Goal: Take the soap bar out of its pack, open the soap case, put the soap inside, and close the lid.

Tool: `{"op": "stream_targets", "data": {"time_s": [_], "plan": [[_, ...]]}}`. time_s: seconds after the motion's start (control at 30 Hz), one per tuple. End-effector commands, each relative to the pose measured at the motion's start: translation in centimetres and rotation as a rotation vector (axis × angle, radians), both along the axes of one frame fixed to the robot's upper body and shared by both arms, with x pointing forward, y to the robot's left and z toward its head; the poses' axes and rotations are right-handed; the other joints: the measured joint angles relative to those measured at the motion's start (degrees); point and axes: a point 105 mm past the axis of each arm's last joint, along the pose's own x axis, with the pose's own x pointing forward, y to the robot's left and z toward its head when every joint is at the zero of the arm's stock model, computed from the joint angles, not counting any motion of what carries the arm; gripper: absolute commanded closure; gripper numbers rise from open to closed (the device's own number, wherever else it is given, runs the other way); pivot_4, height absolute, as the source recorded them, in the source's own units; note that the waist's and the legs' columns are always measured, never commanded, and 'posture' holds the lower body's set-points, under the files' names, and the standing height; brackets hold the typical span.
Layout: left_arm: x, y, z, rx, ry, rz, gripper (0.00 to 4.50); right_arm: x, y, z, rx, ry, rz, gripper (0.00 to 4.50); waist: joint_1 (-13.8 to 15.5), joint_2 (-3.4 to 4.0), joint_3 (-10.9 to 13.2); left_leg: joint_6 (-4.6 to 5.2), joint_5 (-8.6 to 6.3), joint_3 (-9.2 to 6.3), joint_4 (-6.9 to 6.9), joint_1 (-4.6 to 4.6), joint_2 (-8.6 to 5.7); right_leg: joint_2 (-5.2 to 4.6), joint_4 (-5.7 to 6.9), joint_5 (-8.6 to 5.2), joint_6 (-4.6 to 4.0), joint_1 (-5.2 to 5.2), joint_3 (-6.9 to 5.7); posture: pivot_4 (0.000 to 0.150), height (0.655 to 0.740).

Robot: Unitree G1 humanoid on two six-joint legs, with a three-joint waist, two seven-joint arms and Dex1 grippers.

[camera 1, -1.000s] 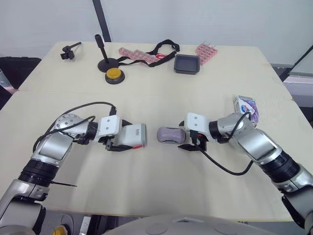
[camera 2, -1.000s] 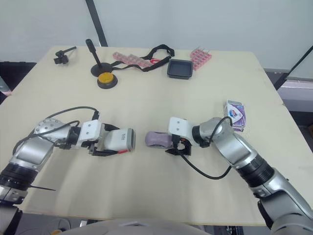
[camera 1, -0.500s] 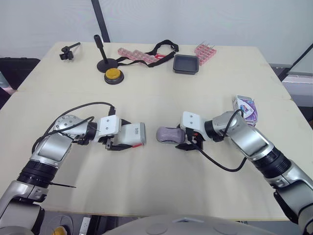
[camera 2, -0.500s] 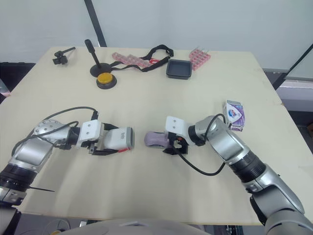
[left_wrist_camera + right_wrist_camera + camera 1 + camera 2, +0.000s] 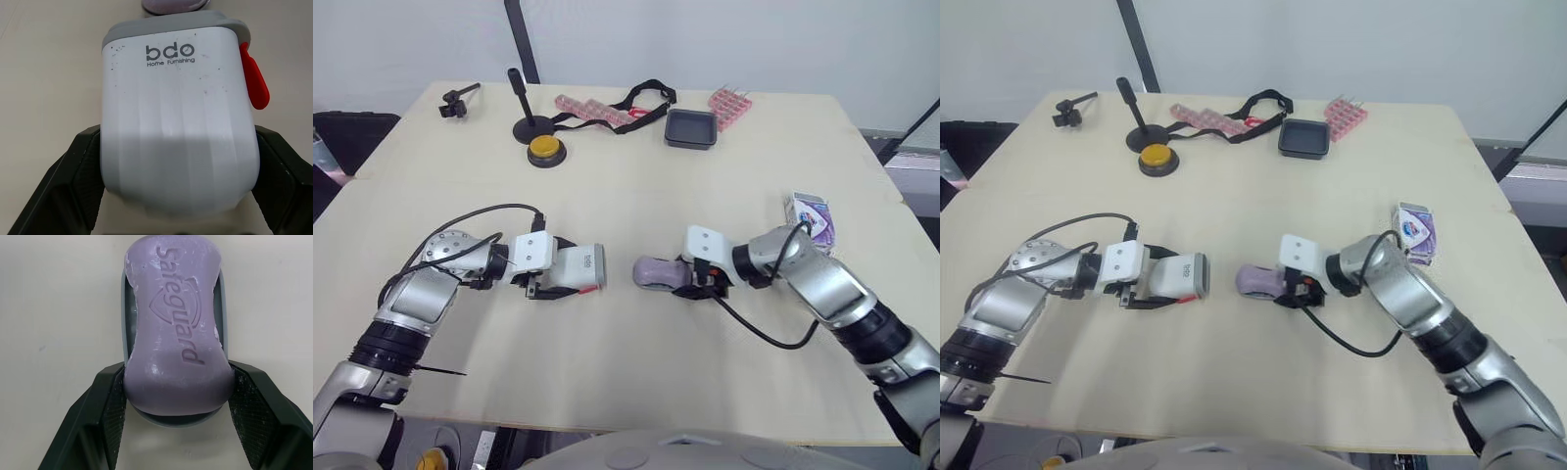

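We see the left hand [image 5: 177,142] holding the white ribbed plastic soap case [image 5: 178,122], with one black finger pressed on each long side. The case has a grey band at its end and a small red tab [image 5: 254,81] on one side. It sits left of the middle of the pale surface [image 5: 636,196], on the near half, with its grey end turned to the right. Facing it, the right hand [image 5: 177,374] grips the purple soap bar [image 5: 173,318] across the end nearest the hand, fingers tight on both sides. The bar lies face up in a shallow grey tray [image 5: 171,421], whose rim shows around it. Case and soap are near one another, with a bare strip of surface between them. We cannot tell whether either rests on the surface or hangs just above it. The purple-and-white soap pack [image 5: 809,213] lies farther right, apart from both hands. At the far side are a black square dish [image 5: 690,128] and a yellow round button [image 5: 544,150].
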Motion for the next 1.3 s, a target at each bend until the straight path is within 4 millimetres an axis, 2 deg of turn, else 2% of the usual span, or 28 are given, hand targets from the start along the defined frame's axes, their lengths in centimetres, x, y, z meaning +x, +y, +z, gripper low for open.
{"op": "stream_targets", "data": {"time_s": [0.03,0.3,0.53,0.93,1.3], "plan": [[-0.1,-1.0,0.6,-0.038,-0.022,-0.034,1.02,-0.4,-1.3,2.2,-0.027,-0.076,-0.011,1.97,0.1,0.02,0.0,0.00,0.00,0.00,-0.03,-0.01,0.00,0.00,-0.02,0.00,0.00,-0.01,0.00,0.150,0.7395],[0.1,-3.9,0.3,-0.069,-0.027,-0.109,1.02,-1.0,-1.0,3.9,-0.052,-0.127,-0.012,1.97,-0.2,0.03,0.0,-0.01,0.01,0.01,-0.05,0.02,0.01,0.02,0.03,0.00,0.00,-0.02,0.06,0.150,0.7395],[0.4,-6.3,0.1,-0.088,-0.029,-0.165,1.02,-1.2,-0.4,4.1,-0.071,-0.147,0.019,1.97,0.1,0.03,0.0,0.00,0.01,0.01,-0.04,0.01,-0.01,0.01,0.02,0.00,0.00,-0.01,0.07,0.150,0.7395],[1.0,-7.8,0.2,-0.091,-0.035,-0.213,1.02,-1.2,0.5,4.3,-0.087,-0.190,0.092,1.97,0.0,0.03,0.0,0.01,0.02,0.01,-0.04,0.02,0.00,0.02,0.07,0.00,0.00,-0.02,0.09,0.150,0.7395],[1.4,-9.8,-0.7,-0.110,-0.038,-0.212,1.02,-0.9,1.1,4.1,-0.111,-0.207,0.135,1.97,0.2,0.03,0.0,0.02,0.02,0.01,-0.02,-0.12,-0.01,0.02,0.10,0.00,0.00,-0.01,0.10,0.150,0.7395]]}}
